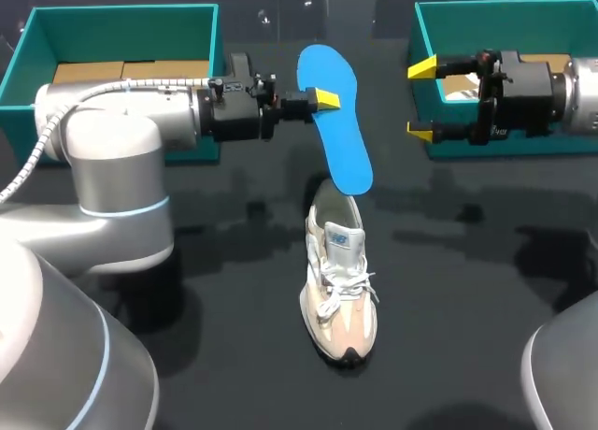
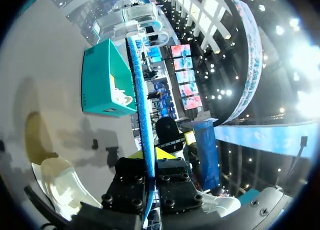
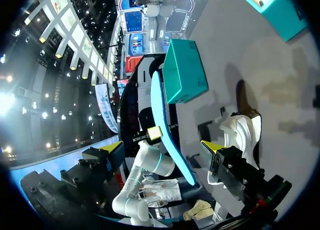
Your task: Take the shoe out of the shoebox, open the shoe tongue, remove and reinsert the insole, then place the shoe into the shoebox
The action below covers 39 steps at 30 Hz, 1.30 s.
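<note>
Left gripper (image 1: 322, 100) is pinching the blue insole (image 1: 336, 131) by one long edge, it's looking light and floppy, and right gripper (image 1: 422, 98) is hanging wide open.

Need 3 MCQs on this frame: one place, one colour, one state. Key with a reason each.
1. Where is the shoe?
A. in a teal box
B. on the table
C. lifted off the table

2. What colour is the insole?
A. red
B. blue
C. white

3. How do the right jaws stand?
A. shut on the insole
B. shut on the shoe
C. open, holding nothing

Key: 1 B, the shoe stands on the dark table. 2 B, the insole is bright blue in the head view. 3 C, the right jaws are spread with nothing between them, while the left jaws hold the insole.
</note>
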{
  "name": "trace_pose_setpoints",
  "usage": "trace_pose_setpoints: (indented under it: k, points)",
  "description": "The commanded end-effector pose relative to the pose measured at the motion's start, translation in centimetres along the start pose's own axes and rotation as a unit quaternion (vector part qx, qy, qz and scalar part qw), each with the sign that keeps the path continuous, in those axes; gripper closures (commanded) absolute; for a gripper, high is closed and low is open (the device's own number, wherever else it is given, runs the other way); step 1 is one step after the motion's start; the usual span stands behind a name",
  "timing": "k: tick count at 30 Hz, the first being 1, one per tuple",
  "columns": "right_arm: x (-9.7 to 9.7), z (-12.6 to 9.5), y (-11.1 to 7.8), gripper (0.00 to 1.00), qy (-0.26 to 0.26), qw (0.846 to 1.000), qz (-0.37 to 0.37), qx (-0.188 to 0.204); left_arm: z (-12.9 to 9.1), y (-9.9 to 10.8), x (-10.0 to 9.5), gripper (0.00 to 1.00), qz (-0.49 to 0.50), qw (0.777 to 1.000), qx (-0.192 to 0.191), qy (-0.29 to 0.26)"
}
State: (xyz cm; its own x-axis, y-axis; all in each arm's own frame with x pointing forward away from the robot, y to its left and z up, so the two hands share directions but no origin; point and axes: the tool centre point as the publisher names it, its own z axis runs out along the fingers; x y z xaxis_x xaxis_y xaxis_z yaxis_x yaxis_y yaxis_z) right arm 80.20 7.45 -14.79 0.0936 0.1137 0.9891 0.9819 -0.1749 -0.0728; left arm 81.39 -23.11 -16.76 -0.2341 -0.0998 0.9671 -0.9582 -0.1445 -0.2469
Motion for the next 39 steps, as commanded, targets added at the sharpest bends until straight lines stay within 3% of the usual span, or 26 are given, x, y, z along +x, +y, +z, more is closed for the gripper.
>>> trace_pose_setpoints:
  k: [1, 11, 24, 37, 39]
  points:
    - [-0.3, 0.0, 0.2, 0.0, 0.015, 1.0, -0.001, 0.003, -0.2, 0.2, 0.1, 1.0, 0.039, 0.999, 0.022, 0.001]
    - [-0.8, -0.1, 0.4, 0.0, 0.033, 0.999, 0.001, 0.012, -1.6, -1.4, 1.3, 1.0, 0.223, 0.974, 0.043, 0.004]
    - [-0.8, -0.1, 0.4, 0.0, 0.033, 0.999, 0.001, 0.012, -2.3, -1.8, 1.8, 1.0, 0.421, 0.906, 0.024, 0.027]
    - [-0.8, -0.1, 0.4, 0.0, 0.033, 0.999, 0.001, 0.012, -1.6, -1.1, 0.9, 1.0, 0.567, 0.822, 0.012, 0.04]
    - [-0.8, -0.1, 0.4, 0.0, 0.033, 0.999, 0.001, 0.012, -1.5, -1.0, 0.8, 1.0, 0.599, 0.799, 0.02, 0.037]
